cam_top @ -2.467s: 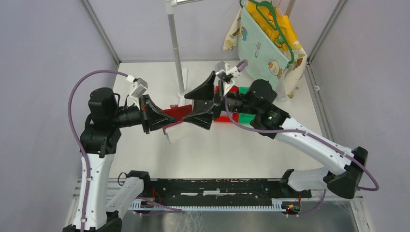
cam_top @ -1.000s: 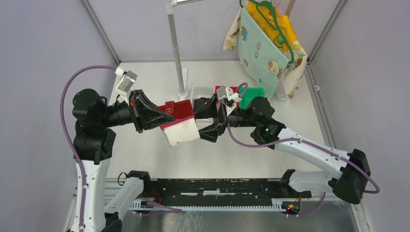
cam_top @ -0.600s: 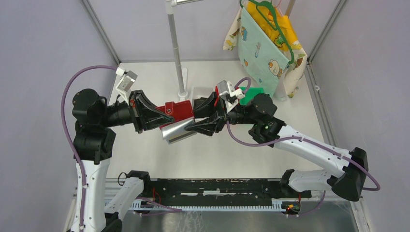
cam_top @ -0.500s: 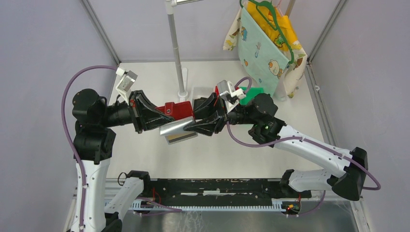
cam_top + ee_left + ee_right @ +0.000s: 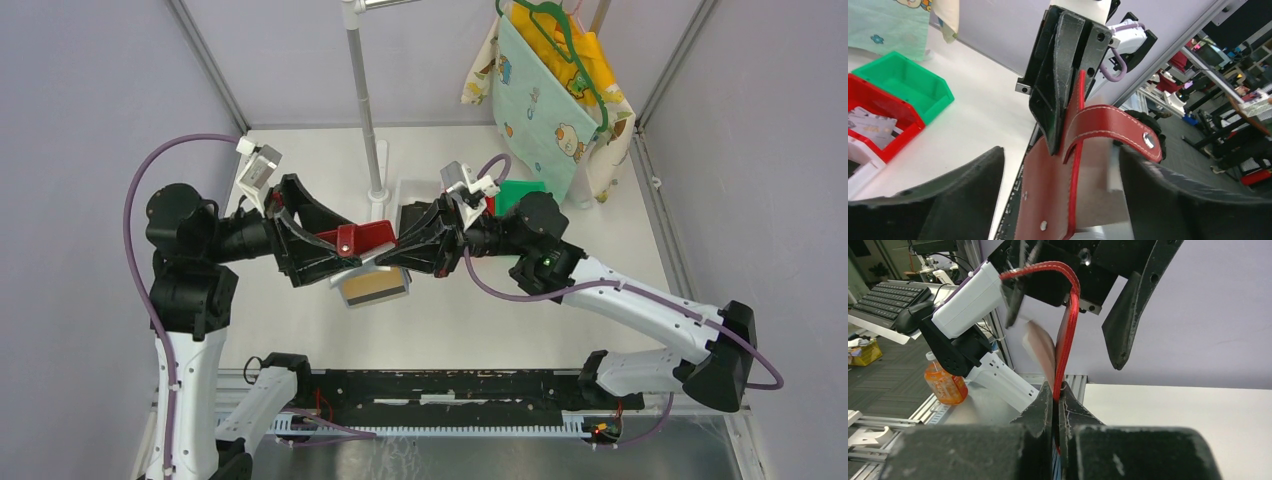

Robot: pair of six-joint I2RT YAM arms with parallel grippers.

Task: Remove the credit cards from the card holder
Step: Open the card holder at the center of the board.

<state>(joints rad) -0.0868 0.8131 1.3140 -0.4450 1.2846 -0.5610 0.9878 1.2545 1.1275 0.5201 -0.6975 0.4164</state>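
Observation:
The dark red card holder hangs in the air between both arms. My right gripper is shut on its right edge, with the red rim pinched between the pads. My left gripper stands open around the holder's left part, its fingers wide on either side of the red cover and not touching it. The closing tab curls loose. Under the holder a greyish sleeve hangs open, showing a tan credit card.
A green bin and a red bin holding a pale card stand behind the right arm. A black squarish object lies by the pole stand. A patterned cloth bag hangs at the back right.
My left gripper has opened and let go of the card holder. My right gripper has shut on the holder's edge. The hanging sleeve has swung round and now shows the tan card.

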